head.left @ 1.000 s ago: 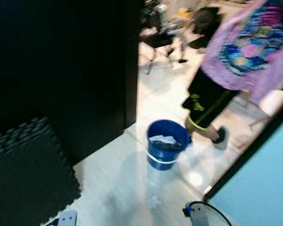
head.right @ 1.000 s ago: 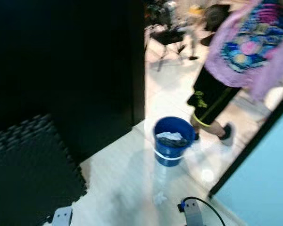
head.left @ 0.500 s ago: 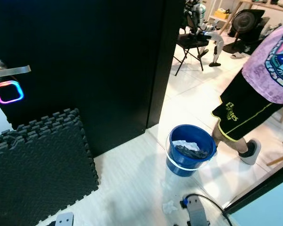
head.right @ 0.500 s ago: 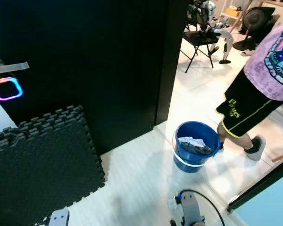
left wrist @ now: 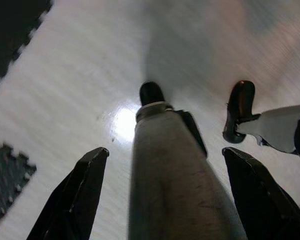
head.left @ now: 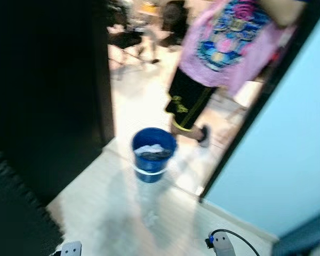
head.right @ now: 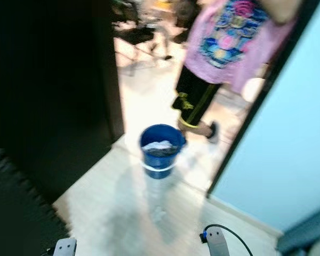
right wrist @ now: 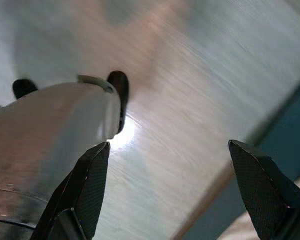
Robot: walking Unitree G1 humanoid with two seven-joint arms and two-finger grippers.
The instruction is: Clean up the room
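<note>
While the head views are blurred, a blue bucket (head.left: 153,153) shows just left of centre in the frame, standing on the pale floor (head.left: 112,213) at the edge of a doorway, with pale and dark crumpled stuff inside it. A small white scrap (head.left: 151,218) lies on the floor below the bucket, nearer the bottom of the frame. A person (head.left: 224,48) in a pink patterned shirt and black shorts stands in the upper middle, just behind and to the right of the bucket, one dark shoe on the tiles. A black door (head.left: 42,90) takes up the left side, and a dark foam mat (head.left: 16,213) lies in the lower left corner. A light blue wall (head.left: 288,144) fills the right side. A black chair (head.left: 125,42) is blurred at the upper left of the bright room beyond.

Seen from its wrist camera, the left gripper (left wrist: 165,195) hangs over the pale floor with its two black fingers spread wide, holding nothing; the robot's leg and feet lie beyond them. The right gripper (right wrist: 180,195) hangs likewise above the floor, fingers spread apart and empty.
</note>
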